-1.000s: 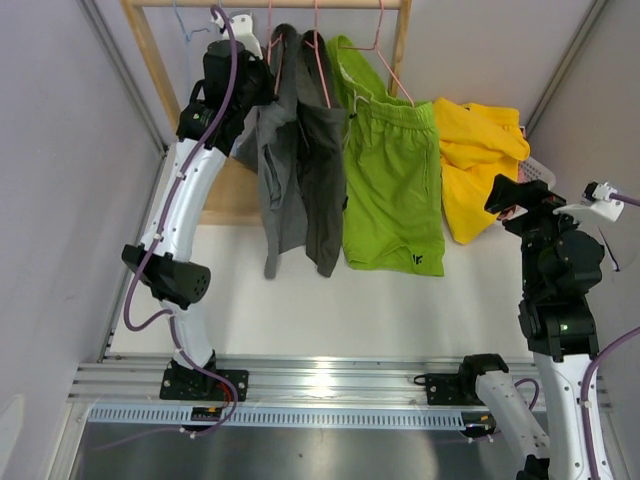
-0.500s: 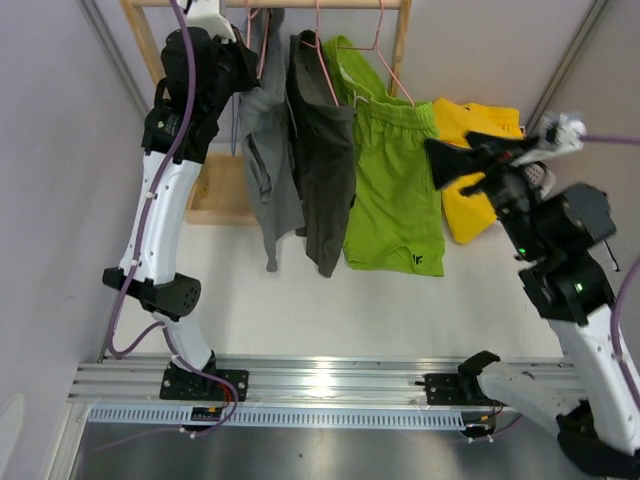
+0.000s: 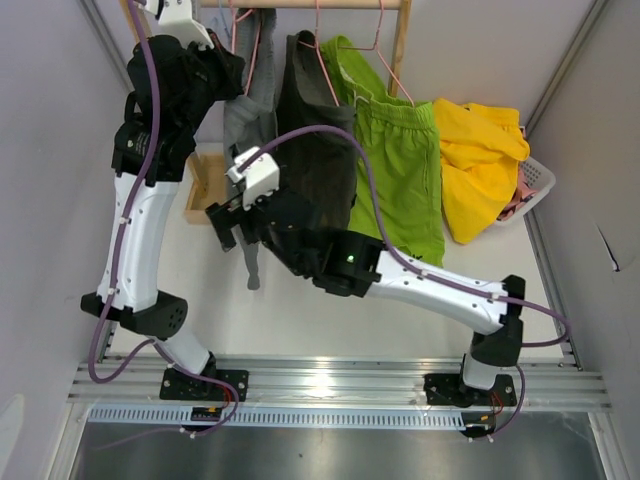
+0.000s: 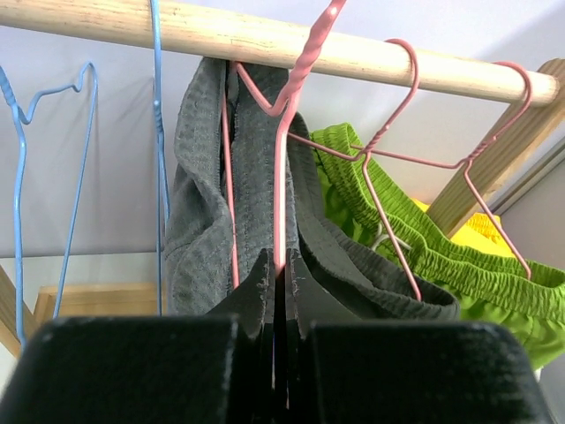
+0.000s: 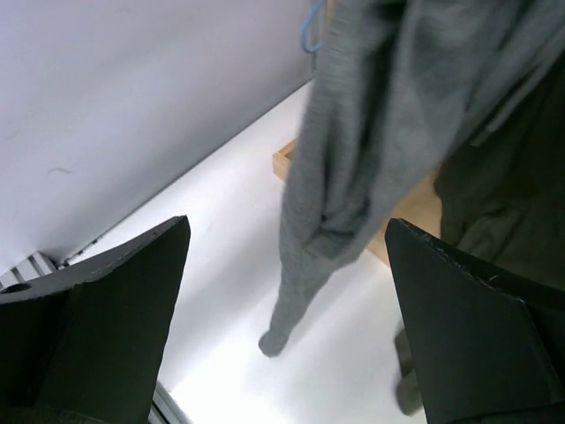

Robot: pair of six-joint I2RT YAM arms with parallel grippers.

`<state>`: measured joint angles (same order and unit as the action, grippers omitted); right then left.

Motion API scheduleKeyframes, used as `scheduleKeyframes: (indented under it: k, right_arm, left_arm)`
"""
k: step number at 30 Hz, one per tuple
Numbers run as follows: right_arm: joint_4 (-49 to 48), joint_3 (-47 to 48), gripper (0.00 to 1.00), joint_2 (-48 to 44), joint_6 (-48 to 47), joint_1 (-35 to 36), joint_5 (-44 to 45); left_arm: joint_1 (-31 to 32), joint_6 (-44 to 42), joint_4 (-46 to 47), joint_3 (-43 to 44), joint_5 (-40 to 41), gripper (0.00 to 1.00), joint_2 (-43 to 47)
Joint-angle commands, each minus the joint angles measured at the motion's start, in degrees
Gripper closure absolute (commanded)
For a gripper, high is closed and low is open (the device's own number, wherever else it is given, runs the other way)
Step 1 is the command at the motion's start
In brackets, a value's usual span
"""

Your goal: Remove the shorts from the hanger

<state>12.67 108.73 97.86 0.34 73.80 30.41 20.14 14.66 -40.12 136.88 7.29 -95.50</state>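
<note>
Two things can spoil this from here. Your left pincer [image 4: 280, 269] is pressed together on the wire of the pink hanger [image 4: 296, 79], just below where the dark grey shorts [image 4: 199, 230] drape from it under the wooden rail [image 4: 265, 40]. If a fold of cloth is nipped in with the wire, a pull from below would likely drag the hanger off the rail instead of sliding the shorts free; the wrist view does not show whether cloth is caught. Your right pincer [image 5: 284, 230] is spread wide, one finger to either side of the shorts' dangling leg and touching nothing. Close on the thin tail end alone and the fabric may slip out, while a sideways tug could snag the darker charcoal shorts [image 3: 400, 170] hanging just beside. Your left arm is stretched up to the rail at the far left. Your right arm reaches low across the bench [image 3: 270, 320] from its base on the right, wrist turned toward the hanging cloth.
</note>
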Motion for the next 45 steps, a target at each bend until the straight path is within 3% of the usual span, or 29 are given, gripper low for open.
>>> scheduleKeyframes:
  k: [1, 6, 10, 12, 13, 16, 19, 25, 31, 39, 42, 45]
  right_arm:
    - [-4.58, 8.33, 0.01, 3.02, -1.57, 1.61, 5.18]
    - [-8.61, 10.54, 0.02, 8.74, -3.23, 1.87, 8.51]
    - [-11.26, 8.52, 0.57, 10.15, -4.82, 1.96, 9.49]
    - [-10.29, 7.56, 0.71, 10.68, -4.04, 2.05, 10.28]
    - [-10.21, 6.86, 0.84, 10.59, -3.77, 2.48, 10.54]
    - [-9.51, 4.92, 1.00, 10.07, -2.45, 4.94, 13.08]
    - [-8.63, 1.68, 1.00, 8.41, -1.14, 8.10, 16.25]
    - [-9.24, -6.94, 1.00, 4.44, -0.60, 21.89, 27.56]
    - [-4.24, -9.06, 1.00, 4.09, 7.74, 31.40, 33.65]
    - [-4.04, -11.25, 1.00, 2.95, 10.92, 31.59, 34.98]
    - [-9.20, -12.92, 1.00, 1.11, 6.20, 27.03, 31.92]
    - [-14.05, -11.79, 1.00, 0.05, 0.13, 19.12, 26.48]
  left_arm:
    - [0.43, 1.16, 6.19, -0.11, -0.87, 1.00, 5.24]
    - [0.43, 1.60, 6.72, -4.59, -0.70, 1.00, 9.27]
    - [0.43, 1.61, 6.81, -5.66, -0.52, 1.00, 11.12]
    - [0.34, 1.60, 6.72, -5.75, -0.52, 1.00, 11.39]
    - [0.34, 1.60, 6.72, -5.66, -0.52, 1.00, 11.74]
    - [0.34, 1.52, 7.07, -5.57, -0.35, 1.00, 11.83]
    - [0.25, 0.90, 7.33, -5.13, 0.71, 1.00, 11.31]
    - [-0.01, -0.94, 7.69, -2.24, 2.20, 1.00, 8.59]
    - [-0.63, -2.44, 7.51, 2.25, 2.38, 1.00, 5.07]
    - [-1.42, -2.44, 5.23, 4.19, 1.42, 1.00, 4.45]
    - [-1.42, -0.60, 3.56, 0.59, -0.34, 1.00, 8.04]
    - [-1.16, 0.72, 3.56, -10.37, -2.44, 1.00, 14.63]
